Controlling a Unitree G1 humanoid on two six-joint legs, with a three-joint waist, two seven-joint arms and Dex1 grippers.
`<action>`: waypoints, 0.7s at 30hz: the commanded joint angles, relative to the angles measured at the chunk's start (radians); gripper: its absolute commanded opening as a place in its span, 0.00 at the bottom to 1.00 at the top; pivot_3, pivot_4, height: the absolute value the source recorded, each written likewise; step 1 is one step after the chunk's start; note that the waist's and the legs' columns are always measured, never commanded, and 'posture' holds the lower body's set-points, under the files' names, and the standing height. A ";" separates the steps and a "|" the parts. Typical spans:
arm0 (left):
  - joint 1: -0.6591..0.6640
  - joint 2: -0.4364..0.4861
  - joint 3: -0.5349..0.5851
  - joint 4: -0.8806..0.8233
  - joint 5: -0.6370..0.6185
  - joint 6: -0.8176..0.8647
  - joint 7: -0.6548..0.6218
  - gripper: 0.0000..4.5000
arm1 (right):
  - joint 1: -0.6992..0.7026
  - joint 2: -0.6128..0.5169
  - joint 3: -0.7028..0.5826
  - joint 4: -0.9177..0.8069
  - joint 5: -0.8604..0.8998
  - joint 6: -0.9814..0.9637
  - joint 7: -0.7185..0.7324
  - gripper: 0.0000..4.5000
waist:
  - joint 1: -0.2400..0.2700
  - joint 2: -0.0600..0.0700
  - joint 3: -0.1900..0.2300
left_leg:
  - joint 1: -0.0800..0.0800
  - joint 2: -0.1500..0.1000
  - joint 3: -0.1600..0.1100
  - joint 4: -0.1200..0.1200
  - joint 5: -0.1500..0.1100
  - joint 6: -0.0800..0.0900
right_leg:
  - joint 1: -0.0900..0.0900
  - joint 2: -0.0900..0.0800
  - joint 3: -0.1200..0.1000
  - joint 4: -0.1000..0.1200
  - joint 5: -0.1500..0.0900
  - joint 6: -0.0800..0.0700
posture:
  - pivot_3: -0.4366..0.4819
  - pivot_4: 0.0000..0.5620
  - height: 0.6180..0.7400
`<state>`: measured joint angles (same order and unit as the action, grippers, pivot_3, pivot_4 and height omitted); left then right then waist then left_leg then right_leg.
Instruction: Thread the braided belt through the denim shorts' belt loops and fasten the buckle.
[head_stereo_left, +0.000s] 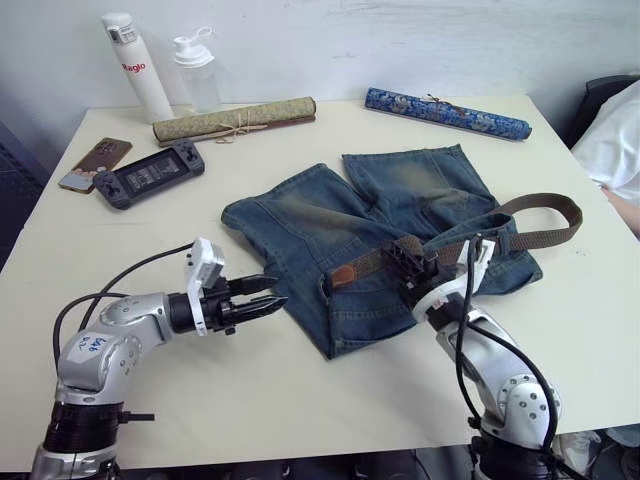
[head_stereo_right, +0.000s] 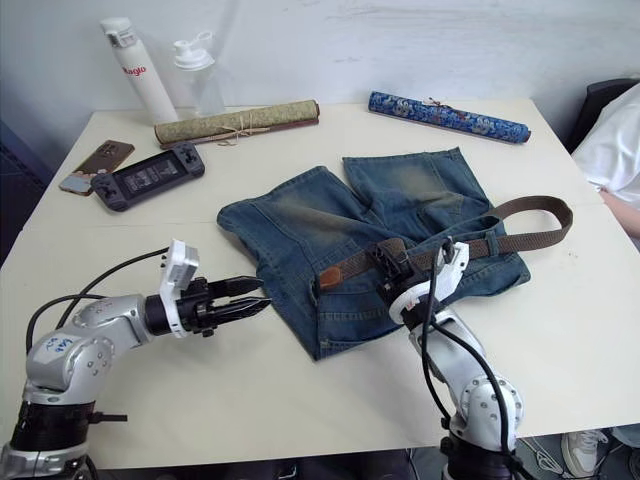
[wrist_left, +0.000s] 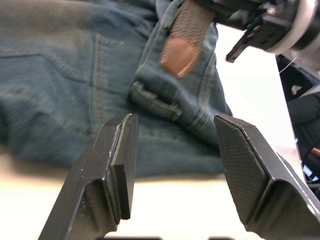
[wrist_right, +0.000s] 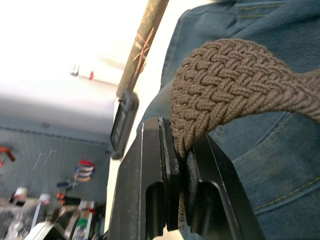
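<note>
Both hands sit low in the frame: the left hand hangs released beside the shorts, the right hand clenched on the belt, whose leather tip lies across the waistband at centre on the surface.

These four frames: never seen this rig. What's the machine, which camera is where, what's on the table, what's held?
It is a two-armed robot. Two pictures come from a stereo camera, looking down at the table; the other two come from cameras on its wrists.

On the table lie denim shorts with a braided belt across the waistband, two rolled mats, a handheld console, a phone and two bottles.

The right gripper is pinching the belt, seen close up in the right wrist picture. The left gripper is open and empty beside the shorts, near a belt loop.
</note>
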<state>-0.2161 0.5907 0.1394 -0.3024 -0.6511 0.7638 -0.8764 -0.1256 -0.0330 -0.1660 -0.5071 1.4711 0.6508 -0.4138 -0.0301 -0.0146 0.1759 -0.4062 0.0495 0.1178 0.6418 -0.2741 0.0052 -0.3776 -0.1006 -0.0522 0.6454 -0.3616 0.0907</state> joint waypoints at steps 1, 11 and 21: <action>0.013 -0.001 0.011 -0.044 -0.031 -0.004 0.012 0.60 | 0.013 -0.005 0.028 -0.026 -0.045 -0.026 0.027 0.00 | 0.000 0.000 0.000 | 0.000 0.000 0.000 0.000 0.000 0.000 | 0.000 0.000 0.000 0.000 0.000 0.000 | 0.48 0.27 0.97; 0.026 0.011 0.001 -0.019 -0.017 -0.035 0.001 0.60 | -0.037 -0.105 0.155 -0.047 -0.225 0.030 0.077 0.00 | 0.000 0.000 0.000 | 0.000 0.000 0.000 0.000 0.000 0.000 | 0.000 0.000 0.000 0.000 0.000 0.000 | 0.48 0.27 0.97; 0.019 0.013 -0.008 0.008 -0.009 -0.056 -0.004 0.60 | -0.114 -0.193 0.233 -0.156 -0.463 0.052 0.114 0.00 | 0.000 0.000 0.000 | 0.000 0.000 0.000 0.000 0.000 -0.001 | 0.000 0.000 0.000 -0.001 0.000 0.000 | 0.48 0.27 0.97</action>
<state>-0.1898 0.5959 0.1352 -0.2955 -0.6595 0.7257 -0.8714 -0.2217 -0.2094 0.0450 -0.5877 1.0371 0.6937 -0.3221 -0.0296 -0.0145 0.1760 -0.4062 0.0496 0.1181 0.6415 -0.2743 0.0046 -0.3780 -0.1003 -0.0525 0.6449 -0.3616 0.0906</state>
